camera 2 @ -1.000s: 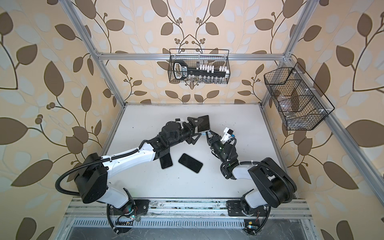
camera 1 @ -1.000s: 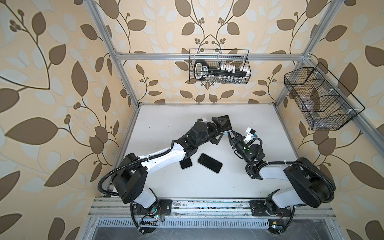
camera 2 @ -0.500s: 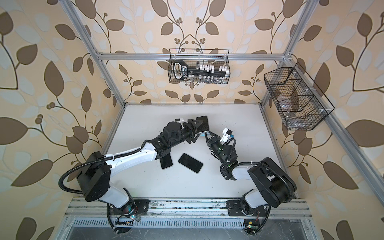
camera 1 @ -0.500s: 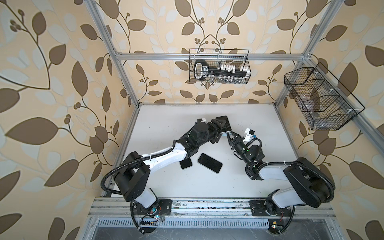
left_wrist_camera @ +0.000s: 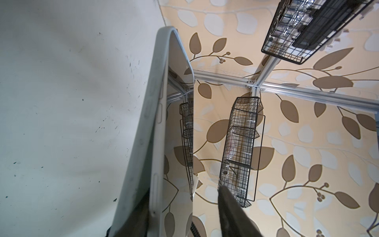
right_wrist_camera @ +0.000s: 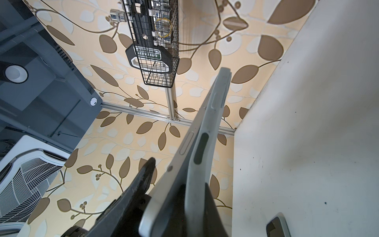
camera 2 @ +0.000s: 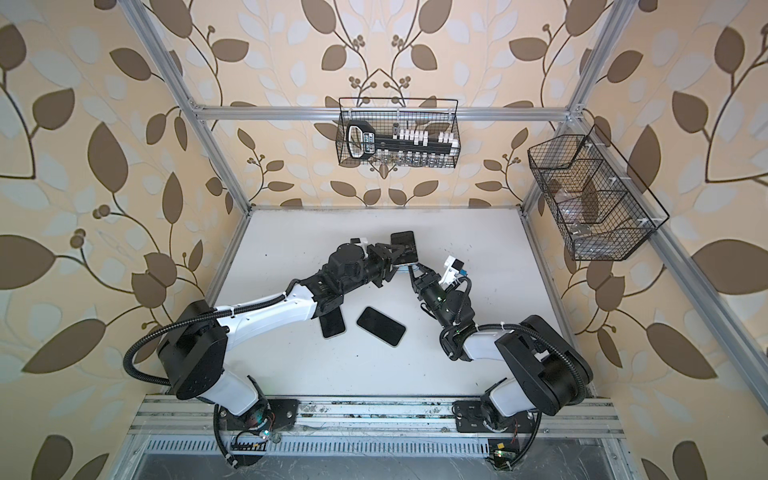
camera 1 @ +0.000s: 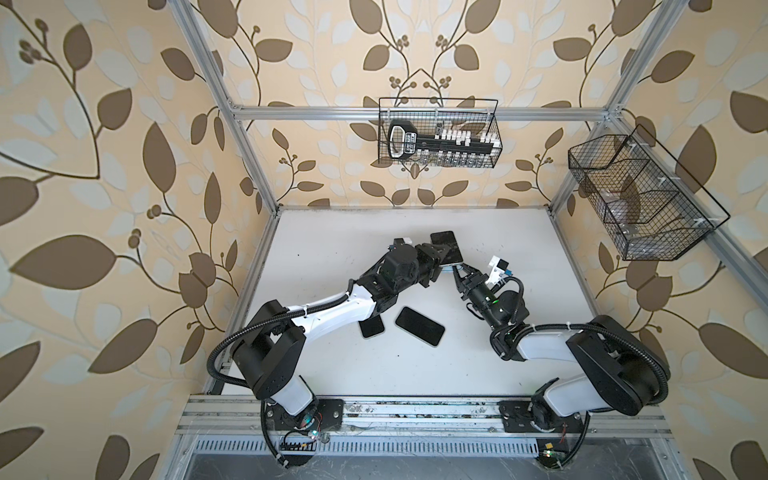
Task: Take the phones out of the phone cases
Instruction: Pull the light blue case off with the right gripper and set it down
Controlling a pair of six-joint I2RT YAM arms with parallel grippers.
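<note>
A phone (camera 1: 445,245) with a dark screen sits in a pale grey phone case (left_wrist_camera: 143,131), held on edge above the table in both top views. My left gripper (camera 1: 448,255) straddles it, open. One finger (left_wrist_camera: 139,207) lies behind the case. The other finger (left_wrist_camera: 229,207) stands apart from the screen (left_wrist_camera: 176,147). My right gripper (camera 1: 457,269) is shut on the case's wall (right_wrist_camera: 202,164) at the near end. There the phone's silver edge (right_wrist_camera: 180,156) has spread away from the case.
Two other dark phones lie on the white table (camera 1: 332,232): one (camera 1: 419,326) in the middle, one (camera 1: 371,327) partly under my left arm. A wire basket (camera 1: 438,139) with tools hangs on the back wall, and another basket (camera 1: 640,199) on the right wall.
My left gripper's jaws have narrowed around the phone and case. Both arms and the held phone have hardly moved. The right gripper stays shut.
</note>
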